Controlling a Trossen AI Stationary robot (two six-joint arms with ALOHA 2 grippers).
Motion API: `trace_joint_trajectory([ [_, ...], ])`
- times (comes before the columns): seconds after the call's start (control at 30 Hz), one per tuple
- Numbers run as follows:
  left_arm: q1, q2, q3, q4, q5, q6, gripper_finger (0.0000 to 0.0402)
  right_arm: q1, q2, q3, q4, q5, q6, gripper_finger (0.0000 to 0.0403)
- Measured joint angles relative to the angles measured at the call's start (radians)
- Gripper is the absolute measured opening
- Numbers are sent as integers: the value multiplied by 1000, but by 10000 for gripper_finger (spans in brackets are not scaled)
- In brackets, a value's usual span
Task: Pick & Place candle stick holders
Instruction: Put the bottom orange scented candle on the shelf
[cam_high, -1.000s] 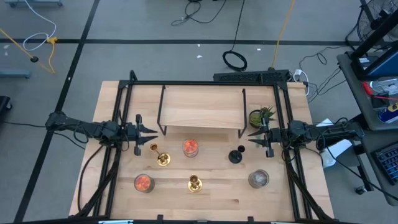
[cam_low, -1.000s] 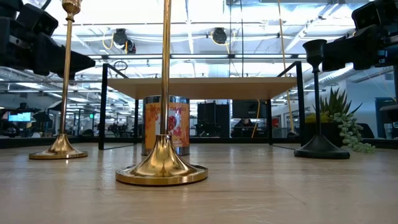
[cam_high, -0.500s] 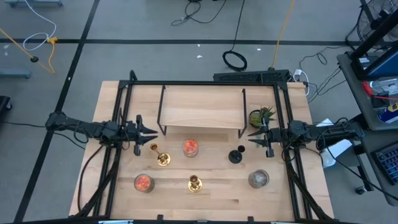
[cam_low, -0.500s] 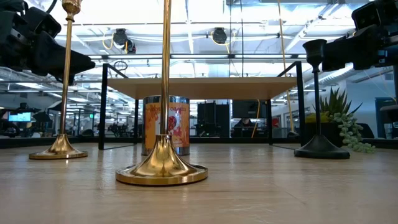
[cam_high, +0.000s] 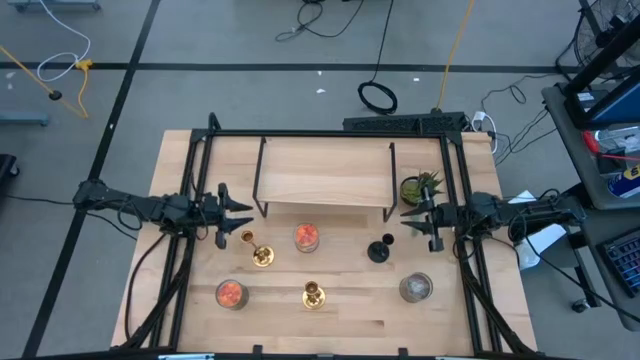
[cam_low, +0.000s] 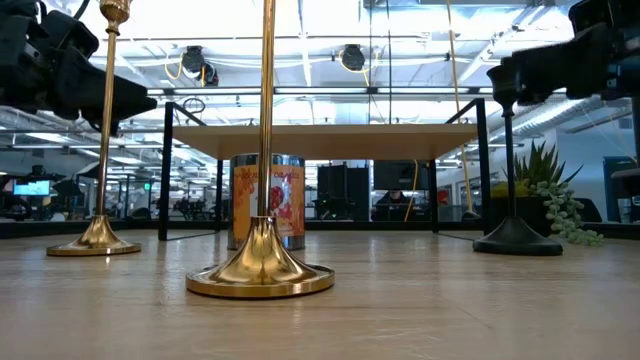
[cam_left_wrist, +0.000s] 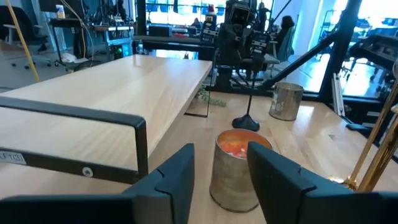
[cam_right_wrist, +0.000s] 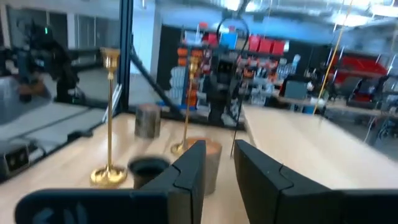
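Two gold holders stand on their round bases: one (cam_high: 262, 256) at left centre, one (cam_high: 313, 295) near the front edge. They also show in the low view, one (cam_low: 100, 235) farther back and one (cam_low: 262, 270) close. The black holder (cam_high: 378, 250) stands right of centre (cam_low: 512, 235). My left gripper (cam_high: 240, 212) is open and empty, level above the table, just left of the far gold holder's top. My right gripper (cam_high: 404, 217) is open and empty, level, right of and beyond the black holder. The black holder's cup (cam_right_wrist: 148, 167) lies beside my right gripper's fingers.
A wooden shelf on black legs (cam_high: 325, 175) stands at the back centre. An orange jar candle (cam_high: 306, 237) sits in front of it, straight ahead of my left gripper (cam_left_wrist: 236, 168). Another orange jar (cam_high: 230, 294), a grey jar (cam_high: 415, 288) and a potted plant (cam_high: 420, 187) also stand on the table.
My right gripper has shifted a little. In the low view its dark fingers now overlap the black holder's cup, where before they stood beside it. The holders have not moved.
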Motion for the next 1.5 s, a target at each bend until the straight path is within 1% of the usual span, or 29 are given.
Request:
trace_joint_trajectory([
  [0.1,0,0,0,38,0,-11,177,-2,3,0,113,2,-49,78],
  [0.2,0,0,4,46,0,-18,181,-2,16,0,206,-1,-40,78],
  [0.27,0,0,9,43,0,-18,181,0,36,0,236,-2,-38,81],
  [0.37,0,2,26,36,-10,-18,182,1,88,0,263,-3,-15,101],
  [0.53,-1,37,94,7,-16,-17,182,1,215,0,365,-3,48,150],
  [0.6,-1,63,144,-40,-16,-10,182,1,263,0,416,-3,54,165],
  [0.73,-1,131,285,-238,-14,2,182,1,342,0,514,-3,54,180],
  [0.8,-4,160,370,-316,-9,5,182,1,369,0,544,-3,66,182],
  [0.9,-22,197,485,-381,-7,21,182,1,397,0,566,-3,116,181],
  [1.0,-50,236,579,-484,-7,27,182,1,417,0,567,-3,152,177],
  [1.07,-69,271,627,-565,-12,5,182,1,429,0,566,-3,164,174],
  [1.17,-100,329,676,-680,-10,-45,182,1,442,0,569,-4,189,172],
  [1.23,-124,364,695,-735,8,-94,182,2,447,0,570,-5,200,172],
  [1.4,-191,439,700,-778,119,-231,182,4,457,0,582,-51,214,172],
  [1.5,-237,481,700,-821,161,-338,182,18,461,0,600,-55,214,170],
])
